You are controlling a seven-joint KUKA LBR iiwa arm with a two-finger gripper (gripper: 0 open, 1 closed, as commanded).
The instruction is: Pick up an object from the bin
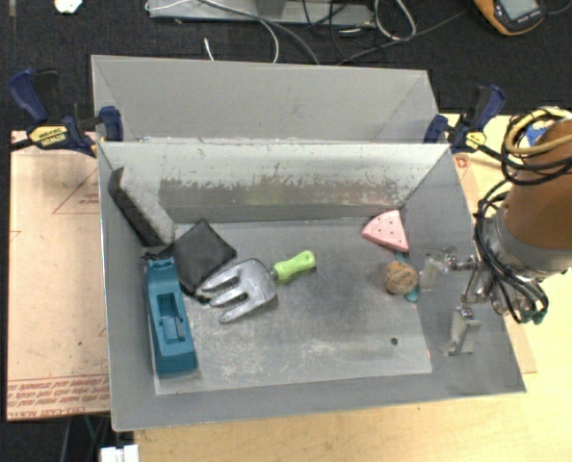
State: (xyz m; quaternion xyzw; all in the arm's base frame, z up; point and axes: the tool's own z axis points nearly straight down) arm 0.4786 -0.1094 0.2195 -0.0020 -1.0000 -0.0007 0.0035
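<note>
1. Camera view, the fingers: the fingers (459, 335) stand low over the sloping right-hand wall of the bin (267, 152), just in front of the arm's orange cover (546, 200) and its dark cables (517, 296). They are spread wide apart, one prong pointing away from the arm and the other toward the front rim, and nothing is between them.

2. Camera view, the things: closest to the fingers is a small brown lump (399, 277), rough like a cork. It lies just beside the prong that points away from the arm, and I cannot say if they touch. A pink wedge (387, 230) lies near the lump, a little farther from the fingers toward the back wall. Well apart, on the side away from the arm, lie a metal garden fork (243, 290) with a green handle, a black pad (204, 248), a teal tool (170, 323) and a black bar (137, 212).

3. Progress: I judge the task is at its beginning. No thing is lifted, and all of them rest in the bin. What is left is to close on one thing and raise it; the brown lump seems the nearest candidate.

4. Hard to see: a small teal bit under the lump may be part of it or a separate thing. The base of the fingers is lost among the cables.
</note>
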